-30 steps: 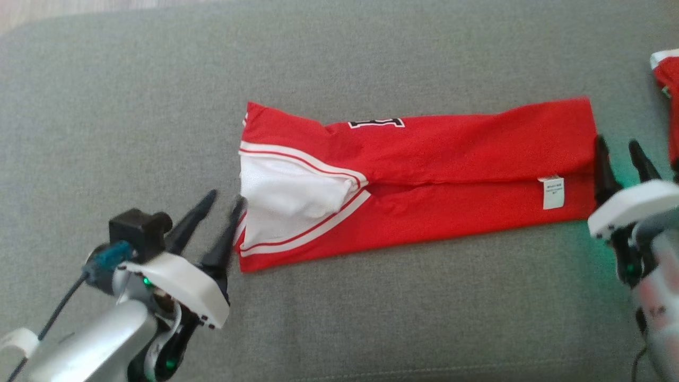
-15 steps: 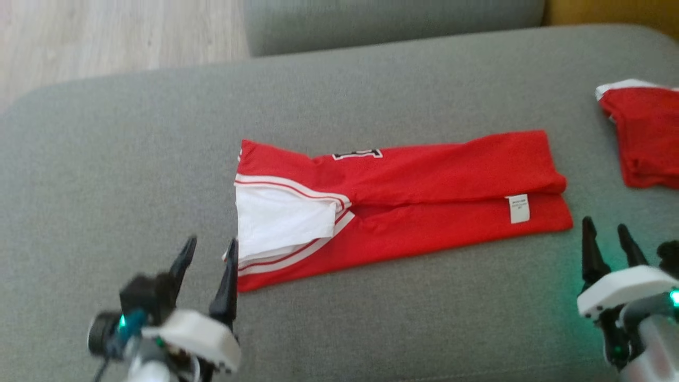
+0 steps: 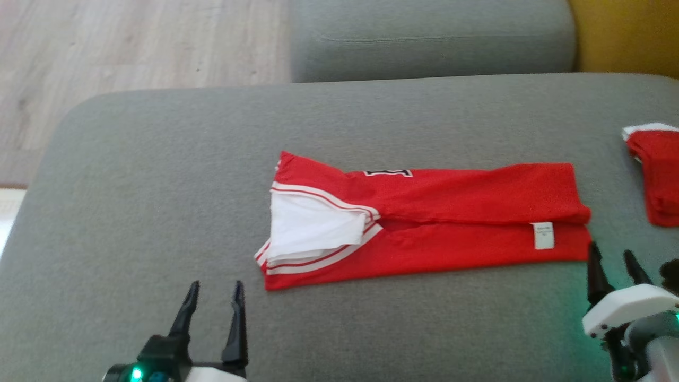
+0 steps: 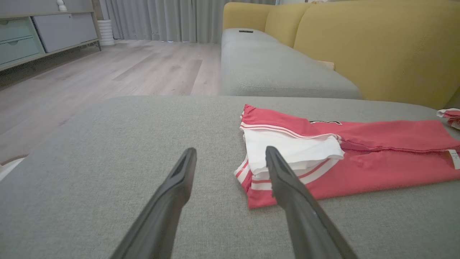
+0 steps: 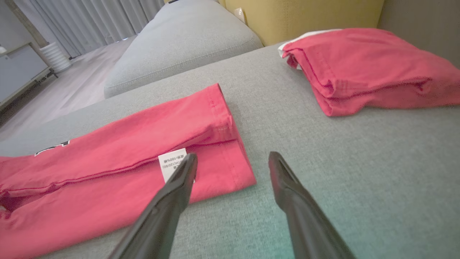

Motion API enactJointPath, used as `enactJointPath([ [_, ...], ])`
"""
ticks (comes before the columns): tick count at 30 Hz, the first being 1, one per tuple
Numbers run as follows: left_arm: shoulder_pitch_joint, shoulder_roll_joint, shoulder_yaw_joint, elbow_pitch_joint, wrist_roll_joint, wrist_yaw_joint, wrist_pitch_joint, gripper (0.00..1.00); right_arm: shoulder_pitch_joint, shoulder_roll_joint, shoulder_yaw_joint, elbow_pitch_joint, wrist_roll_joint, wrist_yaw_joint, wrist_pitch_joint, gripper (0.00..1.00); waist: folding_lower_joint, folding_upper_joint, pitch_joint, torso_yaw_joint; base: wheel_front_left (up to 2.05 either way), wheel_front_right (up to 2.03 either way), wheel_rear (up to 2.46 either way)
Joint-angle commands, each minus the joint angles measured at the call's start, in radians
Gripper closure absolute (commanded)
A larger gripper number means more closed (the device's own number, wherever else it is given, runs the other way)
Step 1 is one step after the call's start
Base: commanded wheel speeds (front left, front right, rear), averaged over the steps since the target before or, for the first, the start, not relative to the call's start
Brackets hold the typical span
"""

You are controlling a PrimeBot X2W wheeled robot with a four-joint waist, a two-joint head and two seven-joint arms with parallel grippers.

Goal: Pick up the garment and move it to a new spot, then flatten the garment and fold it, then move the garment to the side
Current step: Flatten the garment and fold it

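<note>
Now both grippers clear of garment

Red garment [image 3: 424,223] lies folded into a long strip mid grey cushion [image 3: 159,185] (white panel at its left end). Left gripper [image 3: 216,285] and right gripper [image 3: 610,249] sit just beside its ends, jaws apart, empty. Second folded red garment [image 3: 658,180] lies further right.

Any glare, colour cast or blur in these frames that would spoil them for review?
Head view: soft overall, with a green glow on the grey cushion beside the right gripper. Left wrist view: even daylight, no glare; the red garment looks washed pinkish. Right wrist view: green tint on the cushion between the fingers; the garment label is partly readable.
</note>
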Motion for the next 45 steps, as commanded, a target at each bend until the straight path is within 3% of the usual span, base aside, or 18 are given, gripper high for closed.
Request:
enactJointPath([
  [1, -0.036, -0.008, 0.045, -0.032, 0.018, -0.008, -0.012, 0.00, -0.042, -0.019, 0.008, -0.029, -0.018, 0.004, 0.001, 0.00, 0.0001, -0.0001, 0.003, 0.022, 0.00, 0.00, 0.00],
  [15, -0.050, -0.139, 0.091, -0.005, 0.190, -0.140, -0.012, 0.00, -0.230, -0.094, -0.170, 0.151, -0.238, 0.004, 0.117, 0.00, 0.0001, -0.0001, 0.091, 0.121, 0.00, 0.00, 0.00],
  [24, -0.066, -0.167, 0.118, 0.007, 0.223, -0.188, -0.012, 0.00, -0.311, -0.084, -0.148, 0.260, -0.249, 0.004, 0.184, 0.00, 0.0001, -0.0001, 0.118, 0.111, 0.00, 0.00, 0.00],
  [26, -0.068, -0.169, 0.120, 0.007, 0.225, -0.191, -0.012, 0.00, -0.317, -0.081, -0.141, 0.270, -0.241, 0.004, 0.198, 0.04, 0.0001, -0.0001, 0.120, 0.109, 0.00, 0.00, 0.00],
  [28, -0.071, -0.174, 0.125, 0.008, 0.229, -0.198, -0.012, 0.00, -0.328, -0.082, -0.125, 0.287, -0.226, 0.004, 0.223, 0.21, 0.0001, -0.0001, 0.121, 0.106, 0.00, 0.00, 0.00],
  [29, -0.072, -0.176, 0.127, 0.009, 0.231, -0.202, -0.012, 0.00, -0.332, -0.082, -0.117, 0.294, -0.216, 0.004, 0.235, 0.36, 0.0001, -0.0001, 0.121, 0.104, 0.00, 0.00, 0.00],
  [30, -0.073, -0.177, 0.129, 0.011, 0.232, -0.206, -0.012, 0.00, -0.334, -0.080, -0.107, 0.301, -0.203, 0.004, 0.248, 0.58, 0.0001, -0.0001, 0.119, 0.103, 0.00, 0.00, 0.00],
  [32, -0.071, -0.179, 0.137, 0.015, 0.234, -0.213, -0.012, 0.00, -0.335, -0.076, -0.085, 0.307, -0.168, 0.004, 0.268, 0.72, 0.0001, -0.0001, 0.112, 0.100, 0.00, 0.00, 0.00],
  [33, -0.071, -0.180, 0.142, 0.016, 0.235, -0.216, -0.012, 0.00, -0.334, -0.077, -0.074, 0.308, -0.148, 0.004, 0.277, 0.98, 0.0001, -0.0001, 0.110, 0.099, 0.00, 0.00, 0.00],
  [45, -0.036, -0.187, 0.173, 0.019, 0.255, -0.241, -0.012, 0.00, -0.318, -0.194, -0.005, 0.237, -0.046, 0.004, 0.220, 1.00, 0.0001, -0.0001, 0.057, 0.059, 0.00, 0.00, 0.00],
])
